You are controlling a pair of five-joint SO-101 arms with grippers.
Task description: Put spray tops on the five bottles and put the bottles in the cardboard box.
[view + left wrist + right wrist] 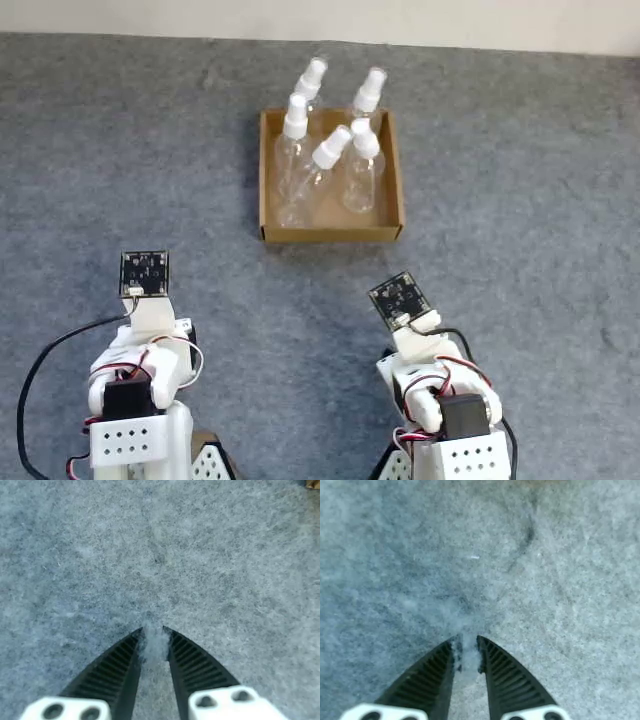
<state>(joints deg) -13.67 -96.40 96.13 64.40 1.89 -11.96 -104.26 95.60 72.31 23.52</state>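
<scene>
Nearest, at the table's front edge in the high view, the left arm [140, 375] sits folded back with its wrist camera facing down. Its wrist view shows the left gripper [153, 630] low over grey felt [210, 555], fingertips a narrow slit apart with nothing between them. To its right the right arm [440, 395] is folded the same way, turned slightly inward. The right gripper [467, 639] also has its tips just short of meeting, over bare felt and empty.

Farther back, well apart from both arms, the cardboard box [330, 236] stands open-topped on the felt and holds five clear bottles, each with a white spray top on.

- The leftmost bottle [290, 165] runs near-to-far along the left wall, top pointing away from the arms.
- Behind it, a second bottle's top [313, 75] reaches past the far wall.
- The middle bottle [305, 195] slants from the near-left corner, top toward the far right.
- A fourth top [369, 90] pokes beyond the far wall.
- The rightmost bottle [360, 185] lies near-to-far, top pointing away.
</scene>
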